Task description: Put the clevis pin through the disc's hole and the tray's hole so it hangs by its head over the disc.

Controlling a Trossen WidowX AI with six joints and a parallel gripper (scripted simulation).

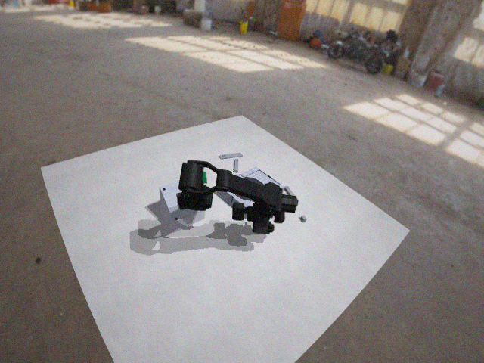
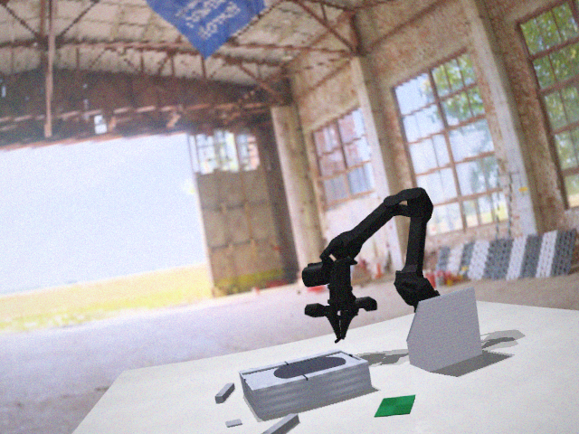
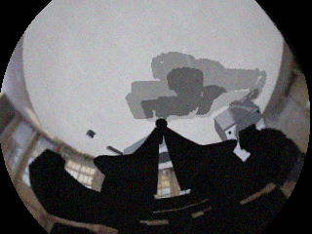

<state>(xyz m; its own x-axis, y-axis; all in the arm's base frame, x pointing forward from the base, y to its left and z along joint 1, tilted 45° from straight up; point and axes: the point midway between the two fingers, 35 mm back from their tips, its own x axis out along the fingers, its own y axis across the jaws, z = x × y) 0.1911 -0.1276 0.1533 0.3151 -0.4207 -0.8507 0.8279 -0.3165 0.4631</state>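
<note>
A black robot arm is holding its gripper [image 1: 262, 223] [image 2: 339, 340] [image 3: 160, 129] pointing down, raised above the white tabletop [image 1: 187, 289] [image 2: 154, 382] [image 3: 88, 63]. The fingers are nearly closed, their tips pinching the pin [image 3: 161, 122], whose small dark round end is showing at the tips in the wrist view; its full length and tilt cannot be told. The steel tray [image 1: 255, 172] [image 2: 322, 386] is sitting on the tabletop, apart from the fingers, and the dark, wide disc [image 2: 310, 367] is lying inside its rim. The middle hole is too small to make out.

The step in hand appears to be lifting and carrying the pin to the tray. Doing it well means keeping the grip firm and the shank upright, staying high enough for the hanging end to clear the rim, and centring over the disc's hole before lowering slowly. A tilted shank could catch the thin disc and push it off the tray's hole. Opening should wait until the head is seating on the disc, then the fingers should part evenly and rise straight.
</note>
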